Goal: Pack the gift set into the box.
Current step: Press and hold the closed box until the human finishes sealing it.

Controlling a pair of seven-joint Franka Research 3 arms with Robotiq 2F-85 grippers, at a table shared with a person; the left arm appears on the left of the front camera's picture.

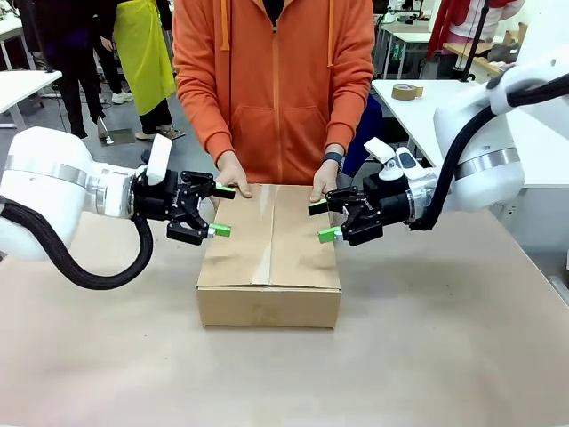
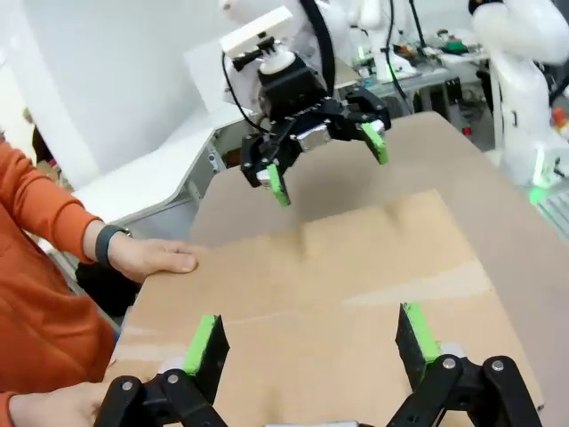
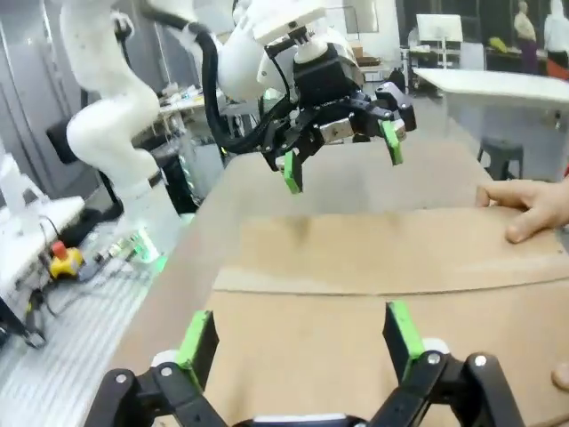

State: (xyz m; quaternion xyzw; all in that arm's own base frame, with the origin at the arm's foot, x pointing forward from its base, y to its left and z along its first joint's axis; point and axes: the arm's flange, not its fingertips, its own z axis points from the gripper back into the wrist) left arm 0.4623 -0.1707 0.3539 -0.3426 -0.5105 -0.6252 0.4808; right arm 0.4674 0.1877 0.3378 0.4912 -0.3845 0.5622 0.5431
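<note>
Box (image 1: pixel 268 258) sat on the table (image 1: pixel 427 356) with its top flaps folded flat, meeting along a seam down the middle. I had the left gripper (image 1: pixel 220 211) at the box's left edge, above the top and toward the far corner, its fingers spread wide with nothing between them. The right gripper (image 1: pixel 324 221) hung at the box's right edge, just over the top, likewise wide apart and holding nothing. Through the wrist cameras I saw each gripper facing the other across the closed flaps. A person in an orange hoodie (image 1: pixel 274 80) stood behind the box, one hand (image 1: pixel 233 175) resting on its far left corner and the other hand (image 1: pixel 324 182) on its far right corner
</note>
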